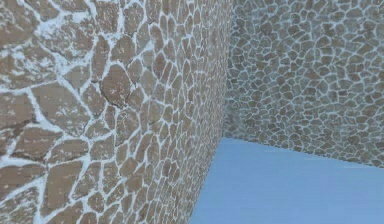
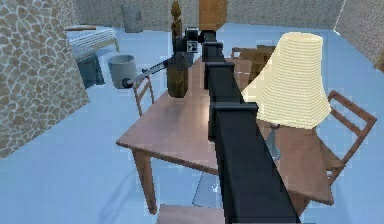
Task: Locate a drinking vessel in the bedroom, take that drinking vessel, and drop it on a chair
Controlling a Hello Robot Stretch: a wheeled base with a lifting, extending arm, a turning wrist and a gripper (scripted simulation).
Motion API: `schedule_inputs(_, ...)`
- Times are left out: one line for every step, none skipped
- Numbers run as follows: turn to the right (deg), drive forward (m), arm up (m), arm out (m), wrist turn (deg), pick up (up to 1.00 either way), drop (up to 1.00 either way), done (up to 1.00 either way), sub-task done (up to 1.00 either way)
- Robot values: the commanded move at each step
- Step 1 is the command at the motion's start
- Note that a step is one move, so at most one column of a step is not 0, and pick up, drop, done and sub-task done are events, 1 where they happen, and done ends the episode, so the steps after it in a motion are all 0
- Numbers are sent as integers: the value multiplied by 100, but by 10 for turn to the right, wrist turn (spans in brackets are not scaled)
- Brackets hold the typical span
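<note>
My arm [image 2: 235, 130] reaches out over a wooden table [image 2: 190, 125] in the arm side view. The gripper [image 2: 152, 70] points toward that view's left, past the table's edge. A pale grey cup-shaped vessel [image 2: 122, 70] shows right at the fingertips, with blue floor behind it. I cannot tell whether the gripper holds it or whether it stands on the floor beyond. A wooden chair [image 2: 145, 92] stands at the table's left side, just below the fingers. A brown bottle-like thing [image 2: 178, 62] stands on the table close to the gripper's body.
A lamp with a yellow shade [image 2: 290, 80] stands on the table. More chairs stand at the right [image 2: 345, 120] and far side [image 2: 250, 52]. A bed [image 2: 92, 40] lies at the upper left. In the forward view a stone wall [image 1: 100, 110] is very close, with blue floor [image 1: 290, 190] at the lower right.
</note>
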Motion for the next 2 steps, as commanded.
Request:
schedule_inputs(0, 0, 0, 0, -450, 0, 0, 0, 0)
schedule_inputs(0, 0, 0, 0, -240, 0, 0, 0, 0)
